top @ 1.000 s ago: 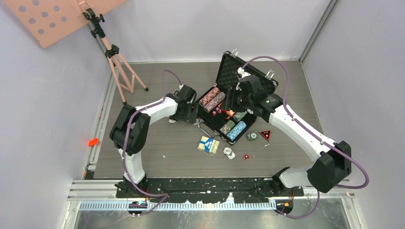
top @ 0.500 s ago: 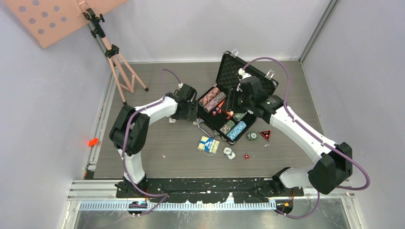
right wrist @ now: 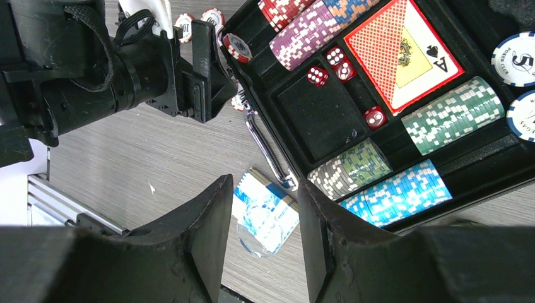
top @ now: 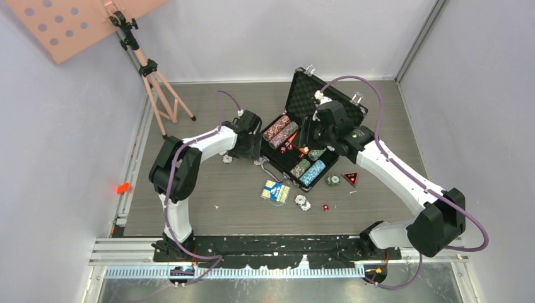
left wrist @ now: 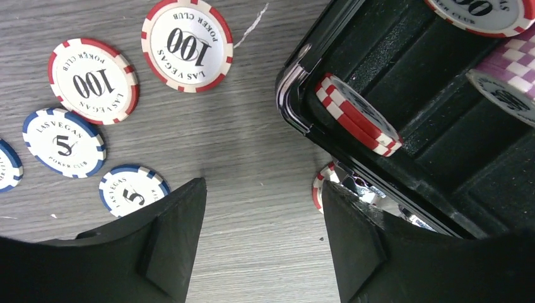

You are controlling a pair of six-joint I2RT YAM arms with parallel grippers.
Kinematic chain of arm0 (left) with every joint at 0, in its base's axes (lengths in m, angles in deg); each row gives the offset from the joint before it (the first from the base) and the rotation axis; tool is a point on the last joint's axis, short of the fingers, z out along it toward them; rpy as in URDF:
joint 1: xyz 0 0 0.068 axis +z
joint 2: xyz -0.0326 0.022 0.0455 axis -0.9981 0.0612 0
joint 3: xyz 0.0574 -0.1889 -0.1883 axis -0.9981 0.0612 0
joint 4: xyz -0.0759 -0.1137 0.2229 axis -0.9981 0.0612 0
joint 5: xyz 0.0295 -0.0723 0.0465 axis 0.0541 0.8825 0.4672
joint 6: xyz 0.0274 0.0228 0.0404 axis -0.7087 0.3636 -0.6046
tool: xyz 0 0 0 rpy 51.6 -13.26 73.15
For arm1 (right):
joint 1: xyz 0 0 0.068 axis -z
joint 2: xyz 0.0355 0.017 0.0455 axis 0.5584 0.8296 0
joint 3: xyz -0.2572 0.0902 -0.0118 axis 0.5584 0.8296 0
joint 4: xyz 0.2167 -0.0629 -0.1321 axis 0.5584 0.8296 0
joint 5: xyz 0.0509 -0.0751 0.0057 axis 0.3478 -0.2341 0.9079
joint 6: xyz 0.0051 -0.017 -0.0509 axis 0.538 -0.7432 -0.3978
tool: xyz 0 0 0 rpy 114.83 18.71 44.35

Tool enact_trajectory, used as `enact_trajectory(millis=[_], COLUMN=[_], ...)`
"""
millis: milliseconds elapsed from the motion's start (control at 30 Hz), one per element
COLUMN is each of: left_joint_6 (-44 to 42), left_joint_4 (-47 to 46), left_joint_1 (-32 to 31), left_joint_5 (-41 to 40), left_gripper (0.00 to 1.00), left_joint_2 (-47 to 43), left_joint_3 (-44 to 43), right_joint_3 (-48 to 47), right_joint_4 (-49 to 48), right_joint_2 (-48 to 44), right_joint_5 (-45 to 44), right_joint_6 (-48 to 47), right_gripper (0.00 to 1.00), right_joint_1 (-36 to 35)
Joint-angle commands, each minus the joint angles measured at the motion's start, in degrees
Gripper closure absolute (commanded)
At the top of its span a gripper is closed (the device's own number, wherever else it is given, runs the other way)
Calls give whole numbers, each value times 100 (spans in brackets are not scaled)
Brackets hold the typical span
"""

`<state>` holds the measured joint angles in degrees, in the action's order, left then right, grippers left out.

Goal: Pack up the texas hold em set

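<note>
The black briefcase point(top: 301, 151) lies open, its lid point(top: 318, 95) upright, holding rows of chips point(right wrist: 451, 113), a red deck point(right wrist: 404, 53) and red dice point(right wrist: 317, 76). My left gripper point(left wrist: 262, 189) is open low over the table at the case's left corner point(left wrist: 296, 95), with nothing between its fingers. Two red chips lean inside the case rim, and another point(left wrist: 320, 184) pokes out beside the right finger. Loose red 100 chips point(left wrist: 187, 43) and blue 5 chips point(left wrist: 64, 142) lie to the left. My right gripper point(right wrist: 265, 189) hangs open and empty above the case front, behind the blue deck point(right wrist: 265, 211).
In front of the case lie the blue deck point(top: 276, 191), a few loose chips point(top: 303, 202), a red die point(top: 325, 207), a green chip point(top: 332, 180) and a red triangular piece point(top: 350, 178). A pink tripod point(top: 154, 82) stands at the back left. The case handle point(right wrist: 268, 148) faces the near side.
The left gripper's fingers have drawn somewhat closer together, and the left arm has shifted a little. The right arm has held still.
</note>
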<state>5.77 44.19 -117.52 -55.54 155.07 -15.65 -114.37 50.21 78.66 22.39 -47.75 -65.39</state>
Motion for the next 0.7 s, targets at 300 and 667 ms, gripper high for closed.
enact_trajectory(millis=[300, 667], left_joint_6=[-317, -474], left_joint_4=[617, 359], left_joint_1=[227, 334], left_joint_5=[-860, -117], left_gripper=[32, 29], left_joint_2=[-584, -1519], left_joint_3=[623, 854], right_joint_3=[-115, -96], right_joint_4=[-166, -188], right_joint_2=[-14, 52], right_joint_5=[86, 154], right_joint_6=[-96, -117], right_gripper=[52, 52], right_joint_1=[-18, -20])
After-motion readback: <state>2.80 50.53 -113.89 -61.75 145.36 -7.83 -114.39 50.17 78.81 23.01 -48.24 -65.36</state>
